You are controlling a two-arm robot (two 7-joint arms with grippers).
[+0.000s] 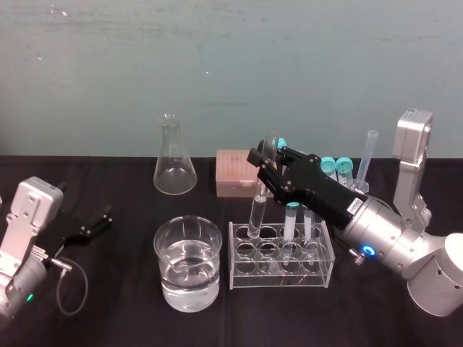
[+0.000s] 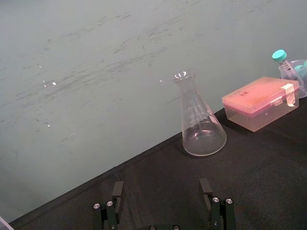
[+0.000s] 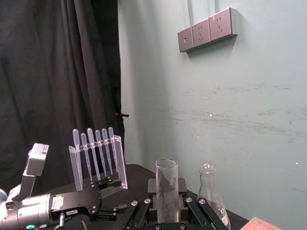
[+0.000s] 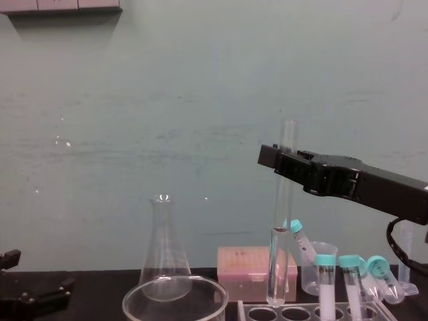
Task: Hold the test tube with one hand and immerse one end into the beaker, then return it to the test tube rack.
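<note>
Test tube point(image 1: 258, 206) stands near-vertical at frame centre in the head view, long axis up-down with the open top leaning slightly toward upper right. The right gripper point(image 1: 265, 168) has its jaws closed on the upper part of the glass; the right wrist view shows the tube pinched between both fingers. The rounded lower end sits at the rear-left hole of the test tube rack point(image 1: 281, 278). In the chest view it looks just above the top plate; cannot tell if it is inside the hole. The beaker point(image 1: 187, 285), about half full of clear liquid, sits lower left of the tube, just beside the rack's left end. The coming move, as I judge it, turns on that leftward offset, with a lift to clear the thick rim and the tube kept upright. The right arm is the nearer one and holds the tube. The left gripper point(image 1: 107, 215) is parked at the far left edge of the black table point(image 1: 108, 303), fingers apart, holding nothing. Teal-capped tubes point(image 1: 291, 224) share the rack to the right. A conical flask point(image 1: 174, 163) and a pink box point(image 1: 233, 173) sit behind, upper centre. Writing: a white label point(image 1: 353, 206) on the right wrist and the faint graduations on the flask are both unreadable; no brand is legible.
</note>
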